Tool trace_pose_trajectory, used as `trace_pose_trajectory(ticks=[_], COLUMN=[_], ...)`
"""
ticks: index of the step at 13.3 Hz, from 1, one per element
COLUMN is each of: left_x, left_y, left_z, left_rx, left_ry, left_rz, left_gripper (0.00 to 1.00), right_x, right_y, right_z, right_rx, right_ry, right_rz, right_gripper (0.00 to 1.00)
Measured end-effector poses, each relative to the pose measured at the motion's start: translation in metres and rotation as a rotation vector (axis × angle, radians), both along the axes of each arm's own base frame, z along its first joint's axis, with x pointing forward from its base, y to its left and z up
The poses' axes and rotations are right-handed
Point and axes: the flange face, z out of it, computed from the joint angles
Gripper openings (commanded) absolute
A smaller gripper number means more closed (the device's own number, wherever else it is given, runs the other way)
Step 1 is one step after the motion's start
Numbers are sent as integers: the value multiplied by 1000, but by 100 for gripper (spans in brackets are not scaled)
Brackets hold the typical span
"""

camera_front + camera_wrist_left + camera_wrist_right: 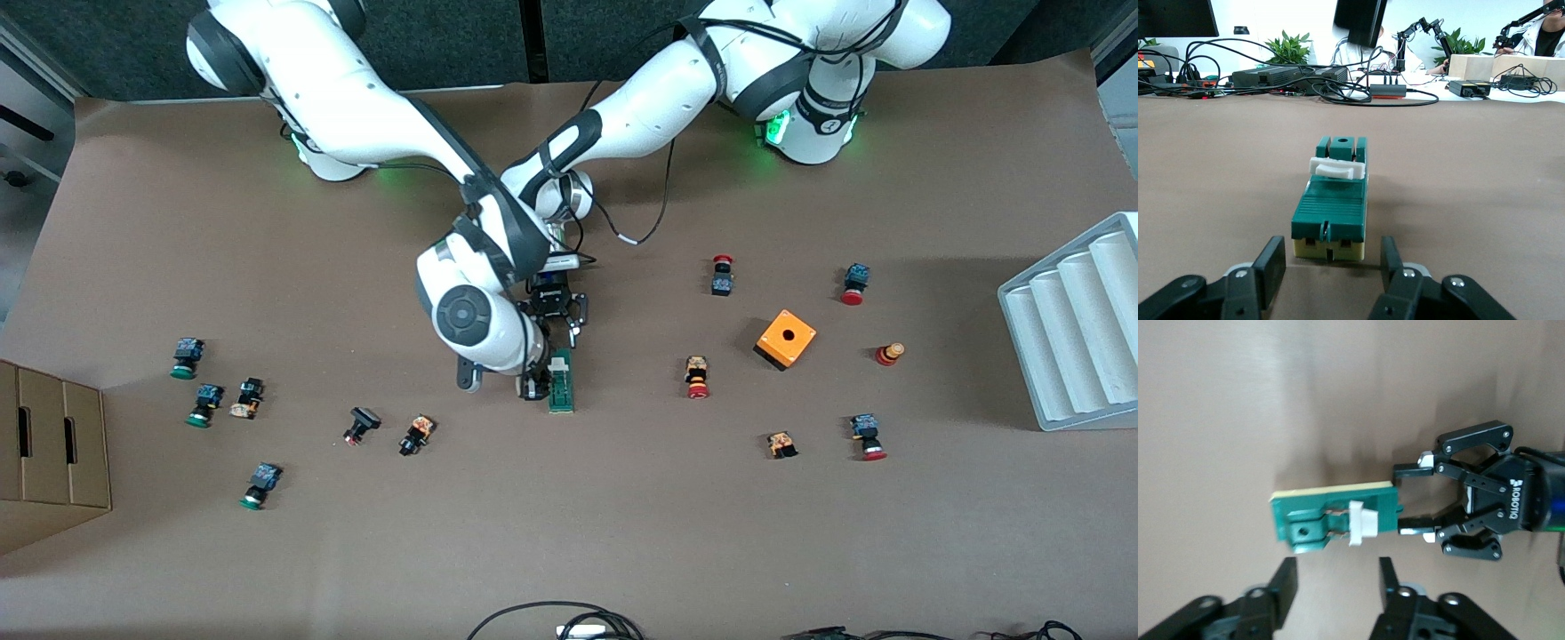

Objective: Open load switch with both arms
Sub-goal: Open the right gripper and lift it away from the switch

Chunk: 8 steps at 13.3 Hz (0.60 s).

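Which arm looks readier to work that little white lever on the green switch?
Probably the right: the right gripper hangs open beside the white lever of the load switch, while the left gripper sits open at the end nearer the lever.

The load switch [561,382], a narrow dark-green block, lies flat near the middle of the brown table [569,533]. The left gripper [564,336] sits low at the switch's end farthest from the front camera, its fingers spread. The right gripper [533,388] is just beside the switch, toward the right arm's end of the table, largely hidden under its own white wrist. An orange cube [786,339] with a hole stands toward the left arm's end, among scattered red-capped push buttons [697,377].
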Motion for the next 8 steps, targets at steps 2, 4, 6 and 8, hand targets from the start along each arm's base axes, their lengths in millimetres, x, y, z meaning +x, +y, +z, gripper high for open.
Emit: trace_pose_trajectory(ticks=[2, 4, 6, 8], left_x=[0, 0, 1, 5], left_y=[0, 0, -1, -1], left_z=[0, 0, 2, 8], left_rx=[0, 2, 42, 101], left_ry=[0, 0, 6, 37], left_rz=[0, -1, -10, 4], left_gripper=[64, 64, 68, 81], right_x=[8, 18, 26, 36], right_y=[-21, -50, -85, -133], right_z=[29, 53, 76, 104], right_rx=[-7, -7, -1, 17], right_ry=[-24, -41, -53, -100], right_rz=[95, 224, 372, 538], right_gripper=[84, 93, 94, 100])
